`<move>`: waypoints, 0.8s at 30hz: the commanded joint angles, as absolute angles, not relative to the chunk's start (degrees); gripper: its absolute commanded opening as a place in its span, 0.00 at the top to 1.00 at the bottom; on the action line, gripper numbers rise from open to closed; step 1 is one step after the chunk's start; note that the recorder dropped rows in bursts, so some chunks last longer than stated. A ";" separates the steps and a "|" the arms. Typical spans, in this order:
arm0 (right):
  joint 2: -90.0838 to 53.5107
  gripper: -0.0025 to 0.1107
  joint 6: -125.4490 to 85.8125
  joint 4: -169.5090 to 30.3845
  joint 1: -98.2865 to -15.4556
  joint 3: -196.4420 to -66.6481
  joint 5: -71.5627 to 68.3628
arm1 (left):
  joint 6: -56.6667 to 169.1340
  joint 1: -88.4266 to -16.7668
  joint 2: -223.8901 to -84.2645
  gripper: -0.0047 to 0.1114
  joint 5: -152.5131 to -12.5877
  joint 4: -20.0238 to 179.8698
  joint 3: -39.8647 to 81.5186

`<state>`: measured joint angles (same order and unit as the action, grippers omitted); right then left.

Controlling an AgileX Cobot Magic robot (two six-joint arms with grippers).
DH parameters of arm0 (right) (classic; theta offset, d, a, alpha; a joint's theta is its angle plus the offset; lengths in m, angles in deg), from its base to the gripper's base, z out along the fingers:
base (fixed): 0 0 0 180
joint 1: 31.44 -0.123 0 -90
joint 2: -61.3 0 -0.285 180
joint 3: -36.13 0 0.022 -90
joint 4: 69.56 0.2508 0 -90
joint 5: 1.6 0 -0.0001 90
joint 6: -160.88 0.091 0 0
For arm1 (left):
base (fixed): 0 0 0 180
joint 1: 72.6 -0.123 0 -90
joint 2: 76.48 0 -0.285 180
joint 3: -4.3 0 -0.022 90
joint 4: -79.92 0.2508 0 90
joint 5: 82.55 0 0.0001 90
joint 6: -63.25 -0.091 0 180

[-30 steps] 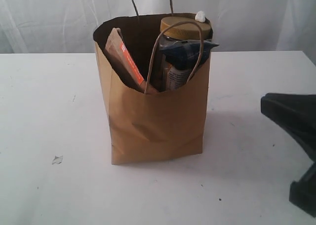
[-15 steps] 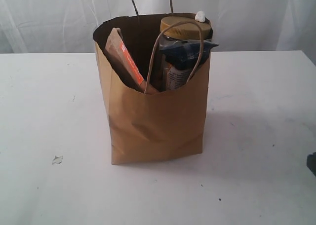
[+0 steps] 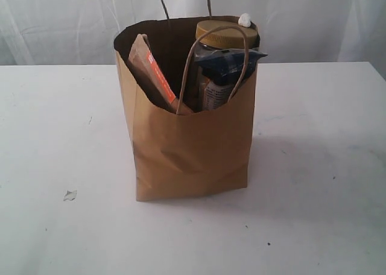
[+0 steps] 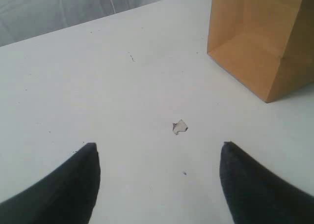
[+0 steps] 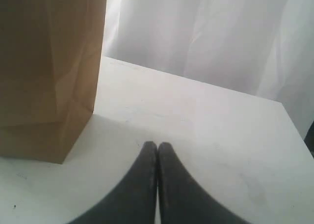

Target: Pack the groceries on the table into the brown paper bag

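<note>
Tall kraft-brown paper bag [image 3: 193, 148] sits about midway between the white tabletop's [image 3: 60, 124] side edges, gold-lidded clear jar [image 3: 220, 34] and brown-orange pouch [image 3: 154, 73] poking out, left gripper [image 4: 158, 145] jaws spread wide, right gripper [image 5: 157, 144] jaws pressed together beside the bag.

the left gripper [image 4: 158, 145] has two matte black fingers [image 4: 73, 184], broad at the base, tapering to rounded tips. the right gripper [image 5: 157, 146] shows smooth, dark, curved fingers [image 5: 140, 189] alike.
</note>
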<state>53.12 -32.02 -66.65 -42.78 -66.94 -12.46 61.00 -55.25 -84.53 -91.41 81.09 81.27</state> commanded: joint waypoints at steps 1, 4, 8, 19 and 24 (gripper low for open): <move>53.51 0.98 -32.12 -66.83 -42.33 -66.65 -11.83 | 61.33 -55.13 -84.26 0.35 -91.21 80.49 81.52; 53.51 0.98 -32.12 -66.83 -42.33 -66.65 -11.83 | 61.33 -55.13 -84.26 0.35 -91.21 80.49 81.52; 53.51 0.98 -32.12 -66.83 -42.33 -66.65 -11.83 | 61.33 -55.13 -84.26 0.35 -91.21 80.49 81.52; 53.51 0.98 -30.78 -66.83 -42.33 -66.65 -11.72 | 61.33 -55.13 -84.26 0.35 -91.21 80.49 81.52; 53.51 0.98 -23.52 -66.83 -42.33 -66.65 -11.72 | 61.33 -55.13 -84.26 0.35 -91.21 80.49 81.52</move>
<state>53.12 -26.94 -66.79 -42.78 -66.94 -12.36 61.00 -55.25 -84.53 -91.41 81.09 81.27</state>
